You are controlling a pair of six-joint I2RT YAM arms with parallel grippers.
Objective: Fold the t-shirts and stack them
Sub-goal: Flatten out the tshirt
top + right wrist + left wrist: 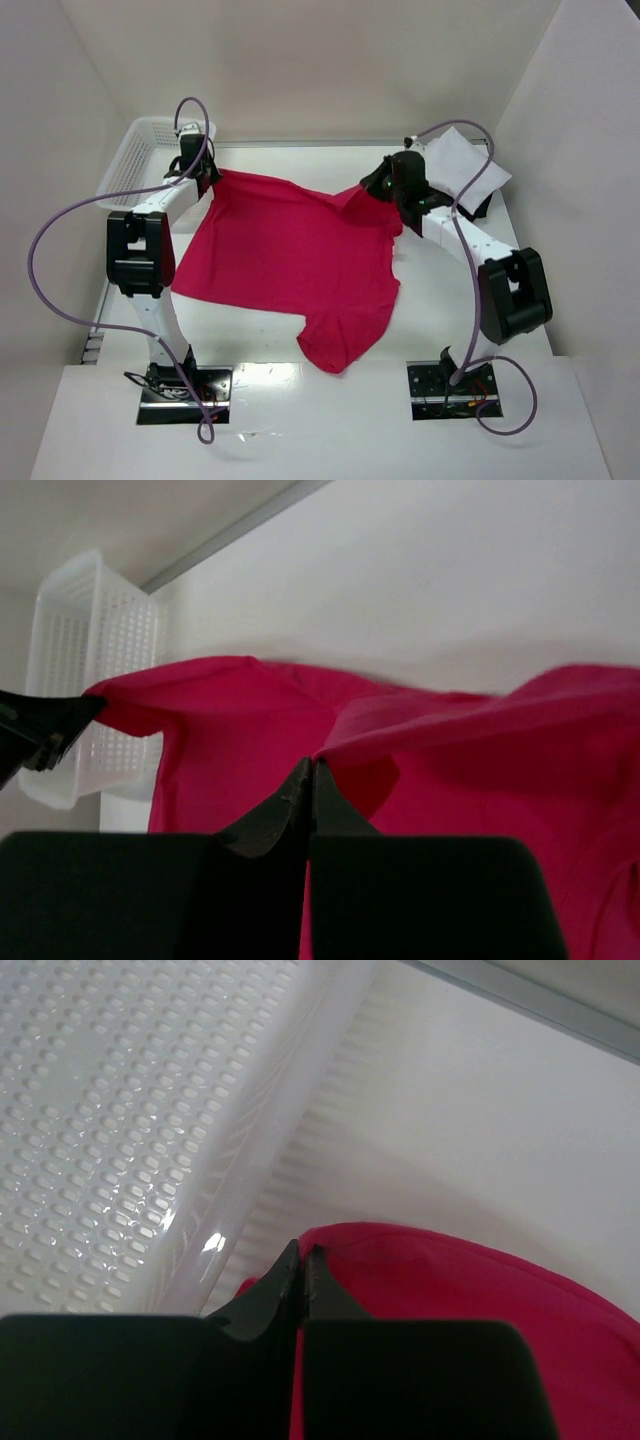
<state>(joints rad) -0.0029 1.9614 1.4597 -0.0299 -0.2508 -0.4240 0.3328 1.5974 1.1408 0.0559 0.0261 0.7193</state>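
Closest to the arm bases, a bunched corner of the crimson t-shirt [335,350] lies on the white surface [450,300], hanging lower on the right than on the left. From there the cloth runs away from me in a wide sheet, with the far edge lifted and pulled taut between the two arms. The left fingers [278,1290] are pressed together on the far left corner, and the right fingers [285,805] are pinched the same way on a ridge of cloth at the far right. A loose flap beside that ridge is doubled over.

To my eye they are spreading the shirt flat before the first fold. I would keep both corners level and the tension even, then drag or lower the cloth so the crooked near corner smooths out. The right grip looks to have caught a fold and not a clean corner, so that side may go down creased.

Further back, the white mesh basket [140,150] stands just beside the left fingers, so swinging outward could clip its rim. At the far right a folded white t-shirt [462,165] sits close behind the right wrist. A dark edge [487,207] shows under it, possibly the third shirt, though too little of it is visible to tell
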